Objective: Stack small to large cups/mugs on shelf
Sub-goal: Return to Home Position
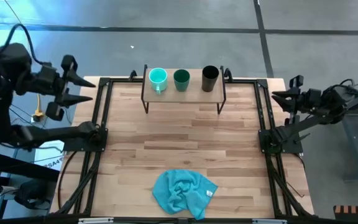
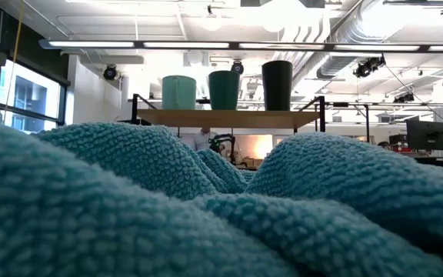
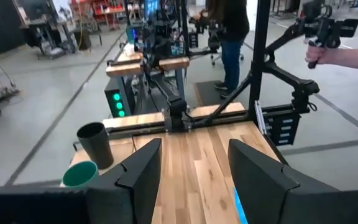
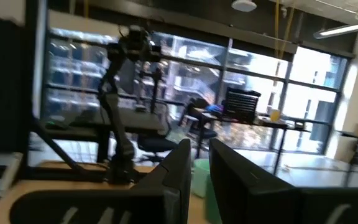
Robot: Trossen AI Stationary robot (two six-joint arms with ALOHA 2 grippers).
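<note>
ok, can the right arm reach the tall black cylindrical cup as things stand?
Probably yes: the right gripper sits at the table's right edge, and the tall black cylindrical cup stands at the light-wood shelf's end nearest it, with nothing between them.

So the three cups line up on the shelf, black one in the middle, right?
No: the high view shows the dark teal cup in the middle; the black cup stands at one end. All three do line up on the shelf.

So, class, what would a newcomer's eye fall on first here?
Three vessels in a row on the shelf at the table's far edge: turquoise mug, teal cup, black cup. A crumpled blue cloth lies by the near edge; left gripper and right gripper wait off either side.
</note>
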